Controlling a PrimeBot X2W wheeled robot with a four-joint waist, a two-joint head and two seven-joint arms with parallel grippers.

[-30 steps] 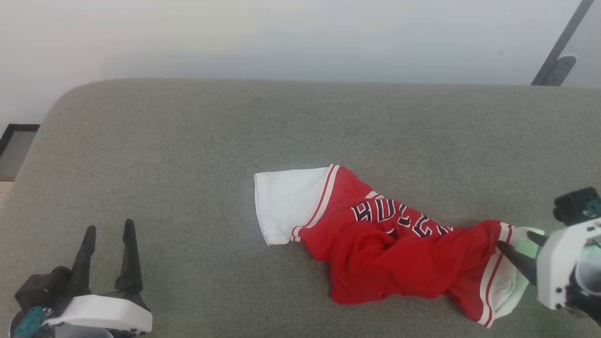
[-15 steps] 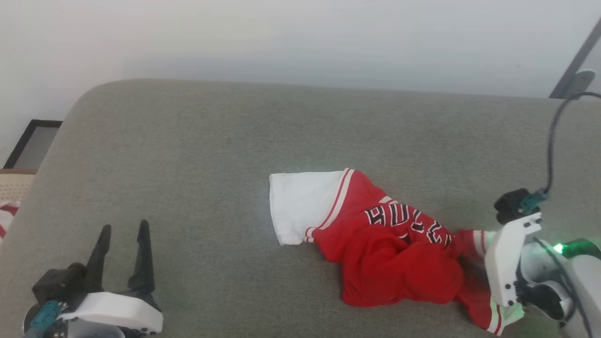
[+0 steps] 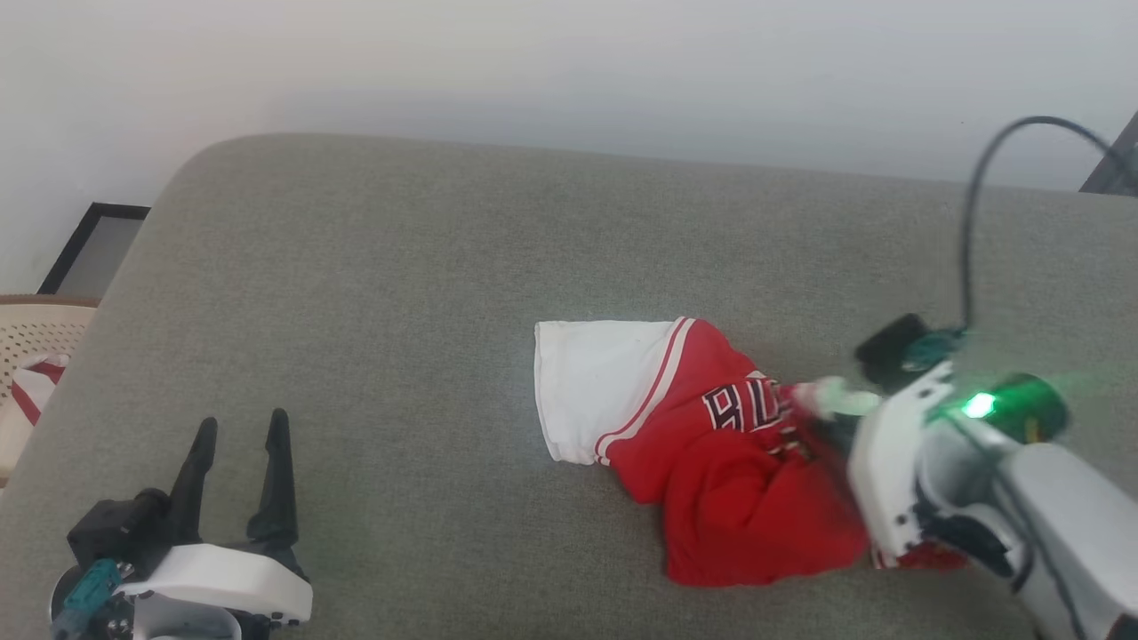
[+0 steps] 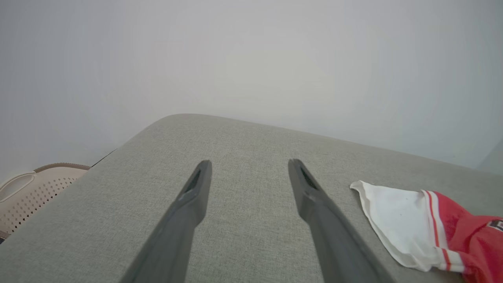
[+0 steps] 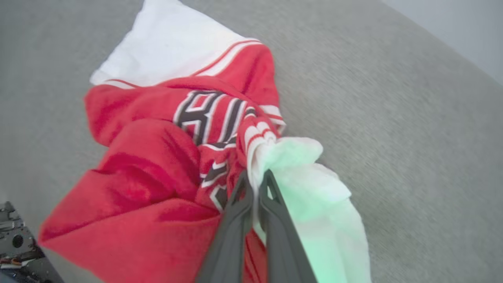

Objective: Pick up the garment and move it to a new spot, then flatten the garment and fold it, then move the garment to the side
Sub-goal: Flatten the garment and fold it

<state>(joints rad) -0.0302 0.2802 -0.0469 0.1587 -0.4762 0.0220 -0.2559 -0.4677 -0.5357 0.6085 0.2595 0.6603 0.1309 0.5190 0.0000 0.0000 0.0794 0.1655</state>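
Observation:
The garment [image 3: 711,453], a red T-shirt with white sleeves and dark block letters, lies bunched on the grey couch seat [image 3: 400,311]. My right gripper [image 3: 822,418] is shut on its right white sleeve near the striped trim and holds that end raised over the red body. The right wrist view has the garment [image 5: 157,157] hanging from the closed fingers [image 5: 235,212], the sleeve tinted green. My left gripper [image 3: 240,436] stands open at the lower left, apart from the cloth. The left wrist view has its fingers [image 4: 196,192] spread over bare cushion, the garment's other white sleeve [image 4: 397,220] to their right.
A cream perforated basket [image 3: 36,338] with a red-and-white striped scrap stands off the couch's left end, also seen as the basket [image 4: 31,192]. A dark frame [image 3: 89,249] leans by the wall. A black cable [image 3: 978,196] arcs above my right wrist.
My right gripper has pulled the right sleeve up and leftward over the red body, bunching the shirt. The head camera has shifted, bringing the basket into view. The left gripper stays open.

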